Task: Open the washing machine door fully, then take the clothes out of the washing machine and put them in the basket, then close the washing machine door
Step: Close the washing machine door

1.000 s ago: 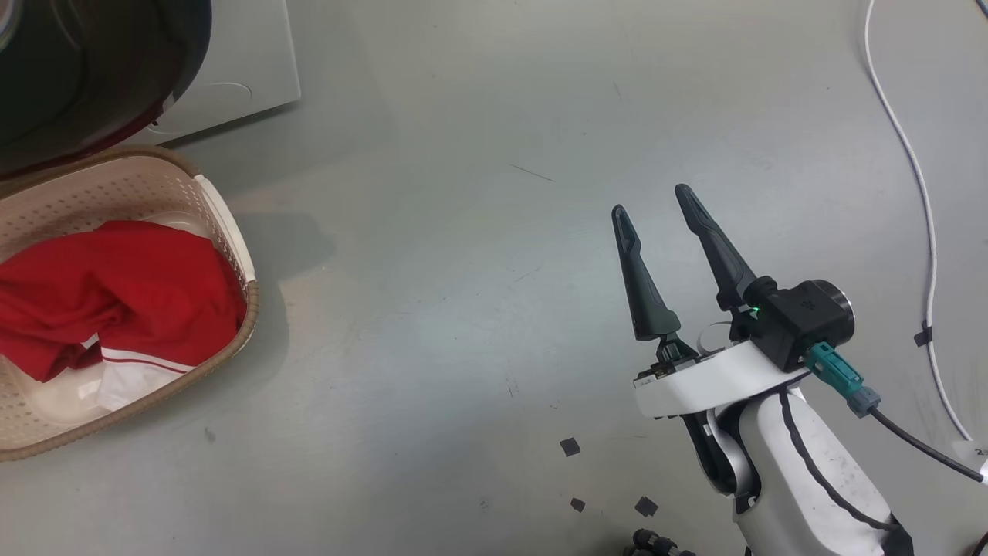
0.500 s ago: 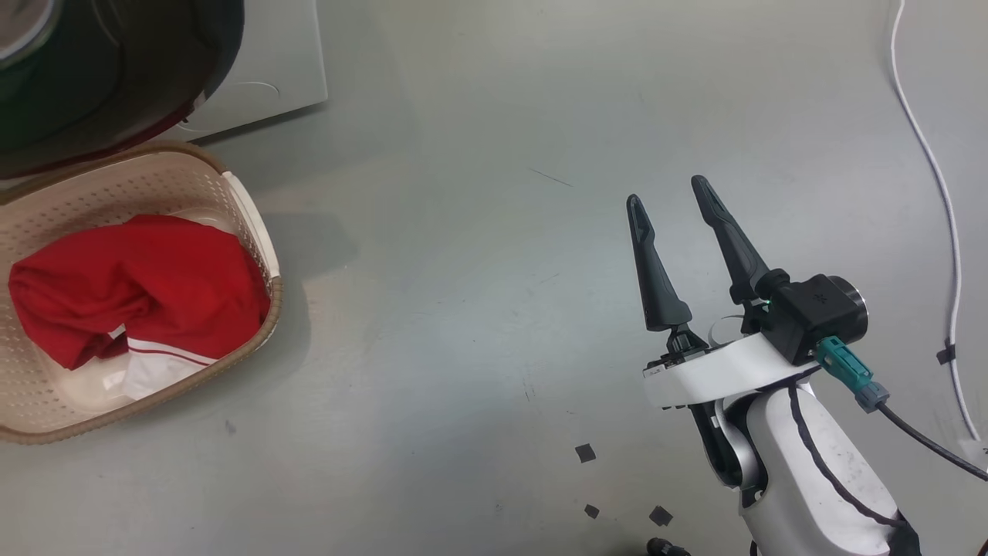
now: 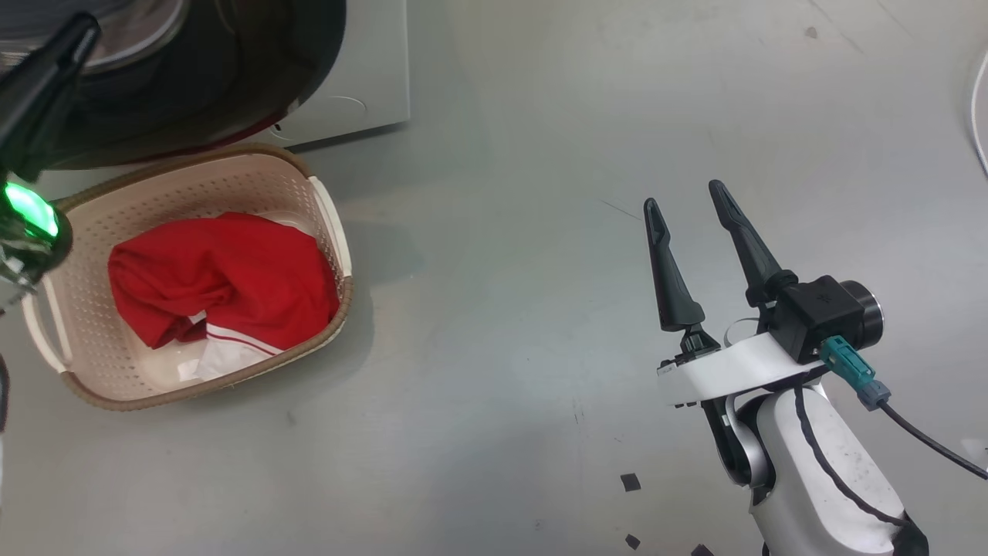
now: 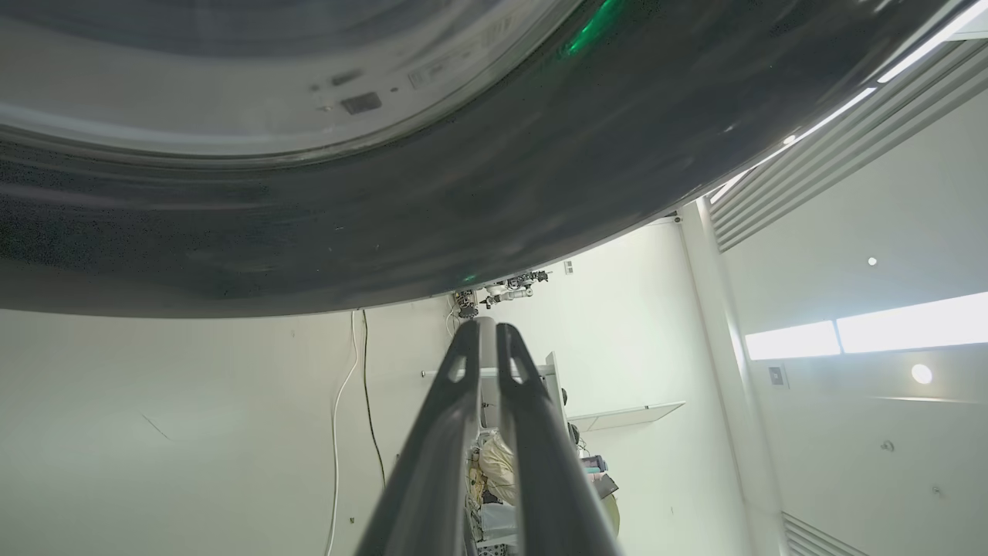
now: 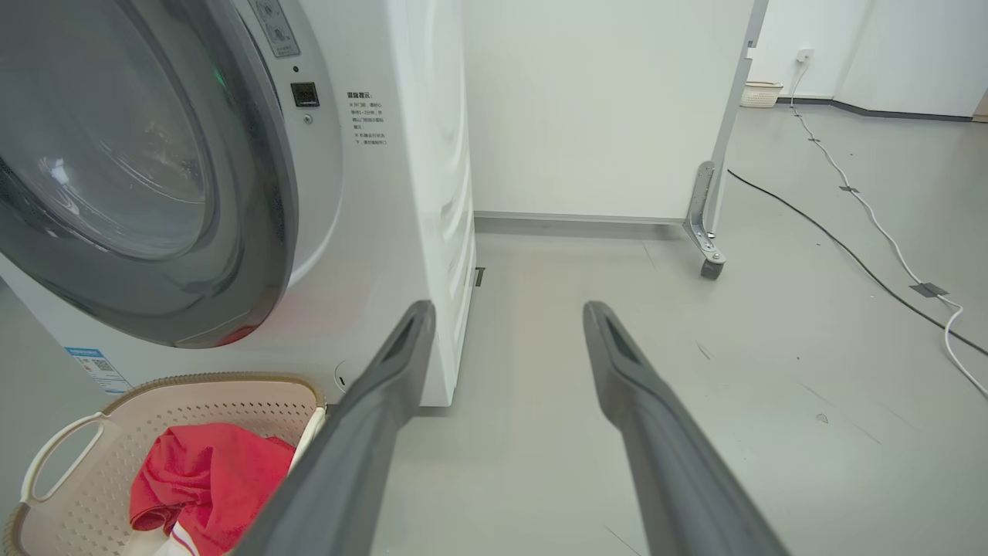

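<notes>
Since the clothes (image 3: 231, 278) are already lying in the basket (image 3: 343, 301), we are judging the closing of the washing machine door (image 3: 231, 77) to be the step in hand. From the head view we are seeing the red garment bunched on the basket's bottom, with white striped trim showing at its lower edge. The basket is sitting on the floor (image 3: 502, 309) just below the door's glossy black rim. Our left gripper (image 3: 81, 35) is reaching up at the far left towards that rim, fingers together and holding nothing. Our right gripper (image 3: 685, 194) is hovering well apart over bare floor, fingers spread and empty.

In the left wrist view we are looking along the left gripper (image 4: 492, 328), whose fingers are lying side by side with a thin slit between them. They are close under the curved black rim, though we cannot tell whether they are touching it. To do this well, we are thinking the push should land flat on the rim and press straight towards the machine until the door catches.

From the right wrist view we are finding the door still standing ajar, its glass centre grey and reflective. It is not latched.
</notes>
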